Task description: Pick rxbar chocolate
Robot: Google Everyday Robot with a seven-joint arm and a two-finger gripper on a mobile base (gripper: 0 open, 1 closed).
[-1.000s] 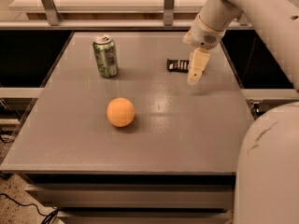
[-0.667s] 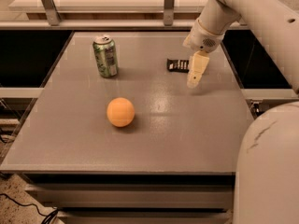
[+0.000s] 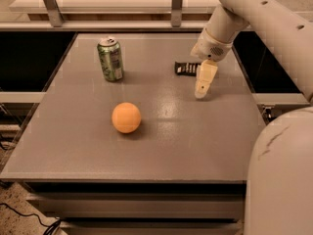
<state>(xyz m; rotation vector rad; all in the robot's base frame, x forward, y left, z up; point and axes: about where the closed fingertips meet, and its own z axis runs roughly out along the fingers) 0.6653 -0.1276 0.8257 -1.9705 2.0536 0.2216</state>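
Note:
The rxbar chocolate (image 3: pixel 187 68), a small flat black bar with white lettering, lies on the grey table (image 3: pixel 161 146) toward the back right. My gripper (image 3: pixel 202 91) hangs from the white arm just in front and to the right of the bar, its cream fingers pointing down close to the tabletop. A gripper finger covers the bar's right end. The gripper holds nothing that I can see.
A green soda can (image 3: pixel 110 58) stands upright at the back left. An orange ball (image 3: pixel 126 117) rests near the table's middle. A rail with metal posts (image 3: pixel 177 4) runs behind the table. The robot's white body (image 3: pixel 281 175) fills the lower right.
The gripper has shifted slightly forward and lower toward the tabletop, next to the bar. The bar, can and ball have not moved.

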